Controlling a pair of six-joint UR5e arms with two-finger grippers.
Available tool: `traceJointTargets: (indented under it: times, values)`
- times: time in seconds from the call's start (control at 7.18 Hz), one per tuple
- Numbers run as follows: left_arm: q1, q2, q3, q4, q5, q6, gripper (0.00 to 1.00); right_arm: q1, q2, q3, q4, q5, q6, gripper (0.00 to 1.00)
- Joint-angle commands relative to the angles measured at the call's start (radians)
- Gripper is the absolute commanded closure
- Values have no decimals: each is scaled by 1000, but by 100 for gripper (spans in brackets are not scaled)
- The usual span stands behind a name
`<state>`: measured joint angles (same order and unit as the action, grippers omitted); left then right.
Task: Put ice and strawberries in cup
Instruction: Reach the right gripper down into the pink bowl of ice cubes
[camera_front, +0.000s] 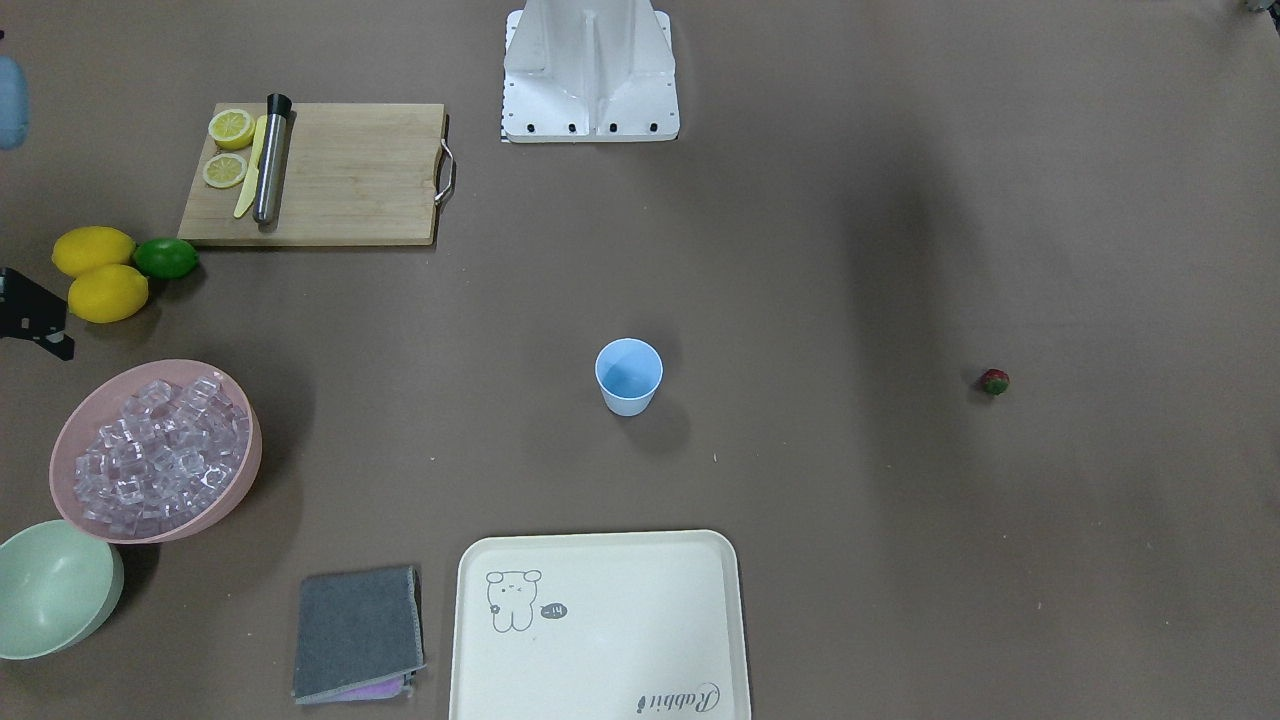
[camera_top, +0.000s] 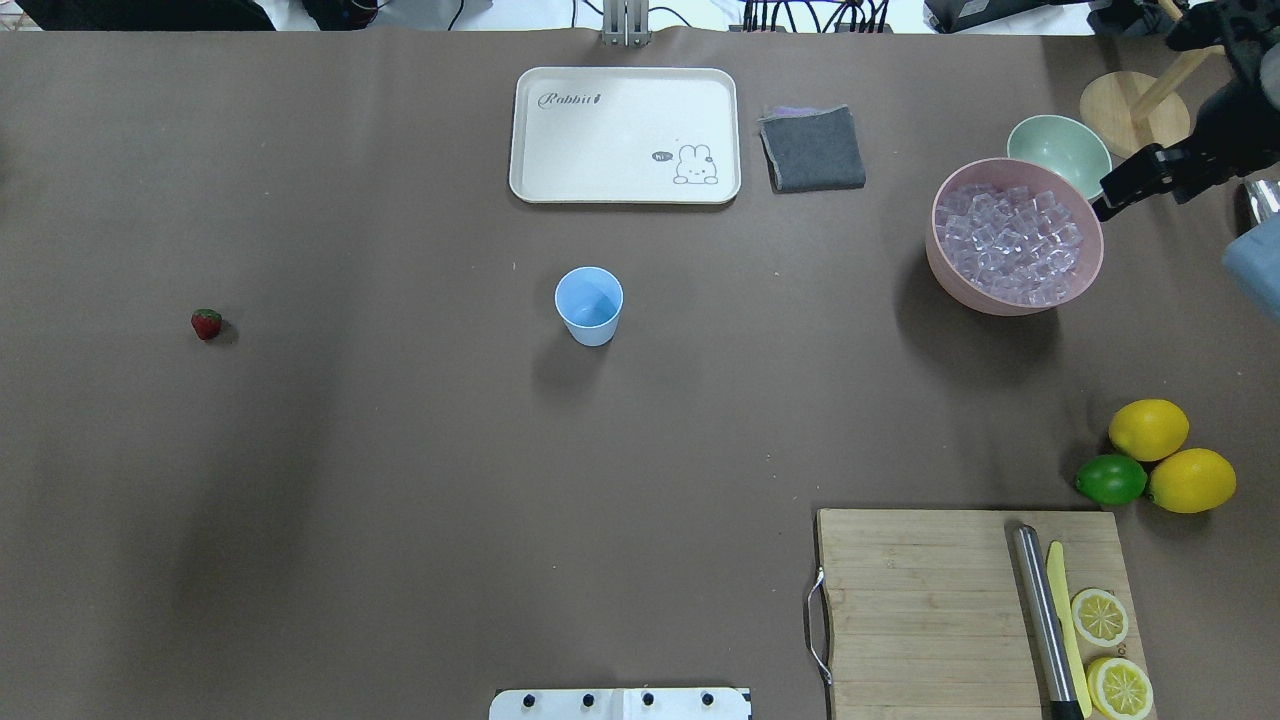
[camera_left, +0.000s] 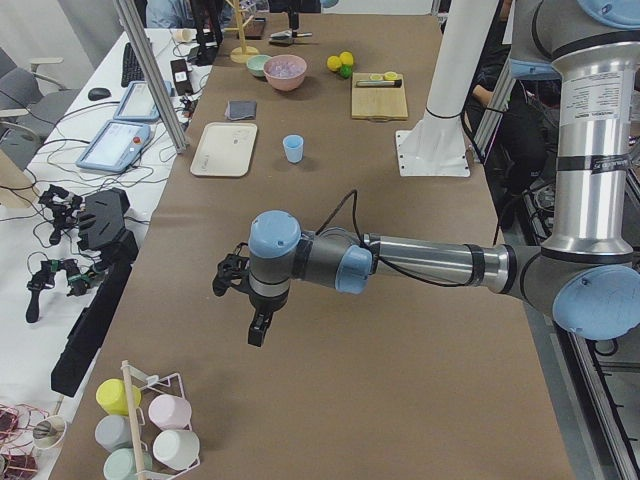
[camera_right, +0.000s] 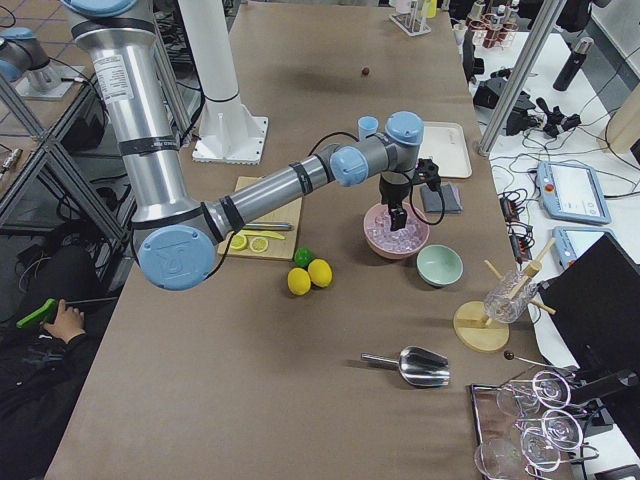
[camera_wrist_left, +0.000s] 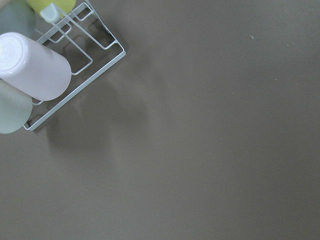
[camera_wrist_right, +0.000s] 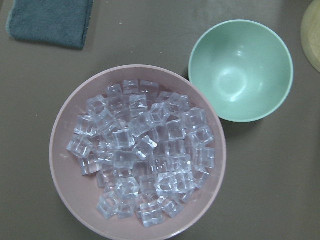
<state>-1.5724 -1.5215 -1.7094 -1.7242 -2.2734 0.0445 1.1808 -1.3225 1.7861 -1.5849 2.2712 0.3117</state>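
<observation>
1 cup, upright, mouth up, long axis vertical, mid-counter. 1 strawberry sits alone, well apart from the cup on the robot's left side; too small to tell which way its top points. Ice: too many cubes to count, all heaped in 1 pink bowl, w/ 1 green bowl just beside. Right tool hangs over the ice, left tool over bare counter. Can't tell how open either is, but both are empty.
</observation>
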Motion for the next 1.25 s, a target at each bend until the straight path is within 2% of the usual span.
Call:
traceJointTargets:
  times: [0.0, 0.14, 0.28, 0.7, 1.11]
  values:
    - [2, -3, 1, 2, 2, 0, 2, -69, 66, -142, 171, -42, 0, 2]
    - [12, -3, -1, 0, 2, 0, 2, -72, 89, -230, 260, -41, 1, 2]
    - [17, -8, -1, 0, 0, 0, 2, -78, 89, -247, 281, -39, -2, 2]
    - [17, -16, -1, 2, 0, 0, 2, -116, 78, -255, 278, -41, 6, 2]
    - [37, -22, 1, 0, 0, 0, 2, -139, 115, -324, 281, -44, 6, 2]
